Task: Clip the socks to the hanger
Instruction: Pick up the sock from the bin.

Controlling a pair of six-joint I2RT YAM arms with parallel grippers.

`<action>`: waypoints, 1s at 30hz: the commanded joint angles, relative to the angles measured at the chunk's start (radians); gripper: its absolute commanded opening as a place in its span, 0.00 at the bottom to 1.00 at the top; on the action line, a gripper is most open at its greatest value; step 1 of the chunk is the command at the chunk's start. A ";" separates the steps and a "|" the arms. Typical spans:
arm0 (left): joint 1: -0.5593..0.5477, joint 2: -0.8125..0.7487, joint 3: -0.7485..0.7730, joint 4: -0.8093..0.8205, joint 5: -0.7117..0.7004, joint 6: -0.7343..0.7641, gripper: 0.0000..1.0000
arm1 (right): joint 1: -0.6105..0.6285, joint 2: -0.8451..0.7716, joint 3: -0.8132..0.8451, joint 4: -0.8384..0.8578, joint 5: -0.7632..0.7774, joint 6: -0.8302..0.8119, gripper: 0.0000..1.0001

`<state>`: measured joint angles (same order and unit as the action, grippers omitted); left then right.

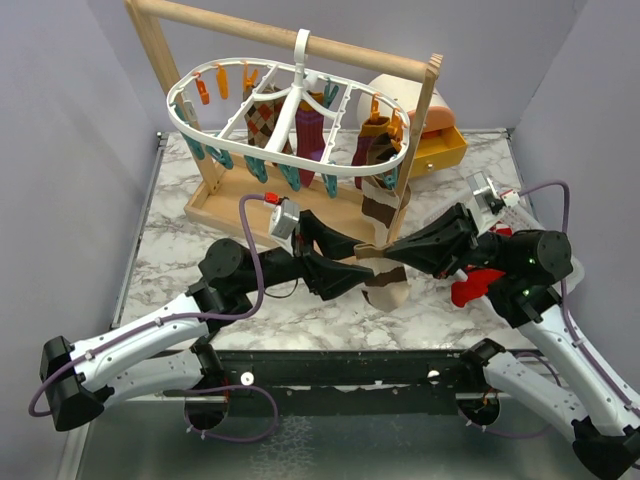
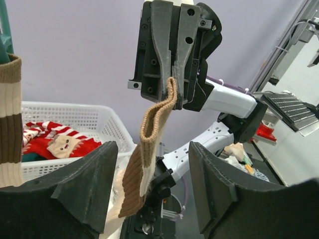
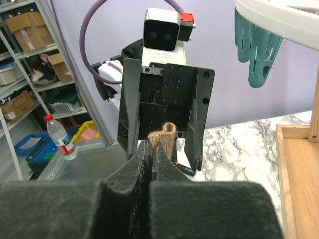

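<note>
Several socks [image 1: 268, 120] hang clipped on the white oval plastic hanger [image 1: 190, 125]. My right fingers [image 3: 129, 174] clench the cuff of a tan-brown knit sock [image 2: 149, 129] just before it; my left fingers [image 2: 84, 179] gape alongside. More wait in the white slatted basket [image 2: 99, 117].

Top view looks down; opposed close wrist views share one sock [image 2: 149, 134].

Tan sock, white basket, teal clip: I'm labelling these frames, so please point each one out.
tan sock [image 2: 152, 124], left wrist view, on its ribbed cuff.
white basket [image 2: 89, 119], left wrist view, on its perforated wall.
teal clip [image 3: 264, 55], right wrist view, on the clip's body.
</note>
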<state>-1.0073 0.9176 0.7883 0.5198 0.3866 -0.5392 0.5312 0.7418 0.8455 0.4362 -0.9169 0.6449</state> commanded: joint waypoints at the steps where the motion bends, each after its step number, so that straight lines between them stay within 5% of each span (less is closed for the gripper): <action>1: 0.004 0.019 -0.017 0.055 0.047 -0.006 0.61 | 0.006 0.002 -0.023 0.114 0.024 0.059 0.01; 8: 0.003 0.028 -0.026 0.102 0.038 0.010 0.35 | 0.006 0.003 -0.055 0.174 0.033 0.099 0.01; 16: 0.004 0.023 -0.039 0.138 0.016 0.007 0.33 | 0.006 0.005 -0.074 0.186 0.019 0.113 0.01; 21: 0.003 0.021 -0.051 0.148 0.038 0.026 0.00 | 0.006 0.004 -0.061 0.142 0.023 0.100 0.01; 25: 0.004 -0.060 -0.090 0.049 -0.030 0.112 0.00 | 0.006 0.006 0.045 -0.140 0.069 -0.051 0.49; 30: 0.004 -0.213 -0.065 -0.332 -0.212 0.303 0.00 | 0.006 0.038 0.237 -0.477 0.156 -0.233 0.60</action>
<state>-1.0073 0.8299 0.7059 0.4801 0.3439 -0.4191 0.5312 0.7650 0.9379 0.2569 -0.8482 0.5827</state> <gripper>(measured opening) 0.035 0.583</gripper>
